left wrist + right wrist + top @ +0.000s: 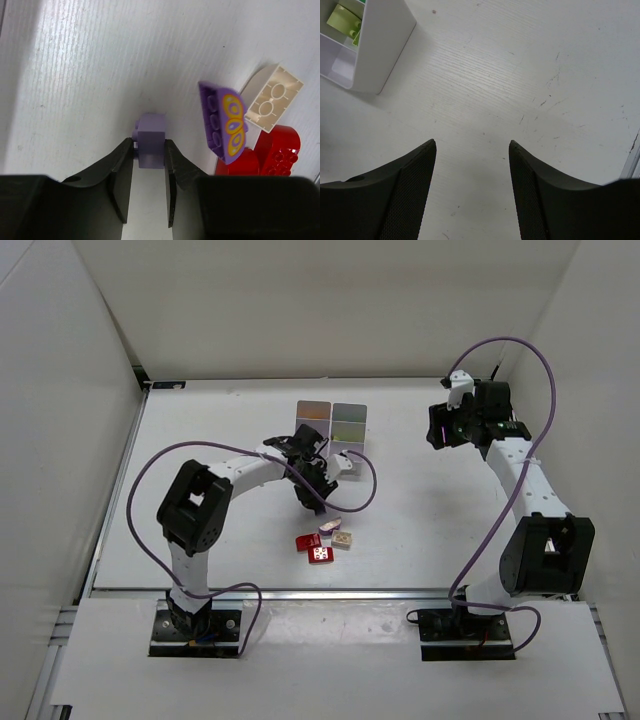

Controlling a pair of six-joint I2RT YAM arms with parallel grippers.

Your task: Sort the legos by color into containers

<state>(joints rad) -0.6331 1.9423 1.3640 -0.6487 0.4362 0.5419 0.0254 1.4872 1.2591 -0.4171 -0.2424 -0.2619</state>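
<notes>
Gripping small pale-lilac blocky brick [151,131], left hand [150,145] clamped on its sides; right hand [472,144] spread apart.

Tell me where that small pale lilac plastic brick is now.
In the left wrist view, the pale lilac brick sits pinched in the left gripper, with the purple butterfly-printed brick, a tan brick and red bricks close on the picture's right.

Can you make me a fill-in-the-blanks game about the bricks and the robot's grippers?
1. The left gripper is shut on a pale brick coloured ____.
2. The darker brick beside it shows a yellow ____.
3. The two bricks next to the tan brick are ____.
4. The right gripper holds nothing, and it is ____.
Missing words: purple; butterfly; red; open.
</notes>
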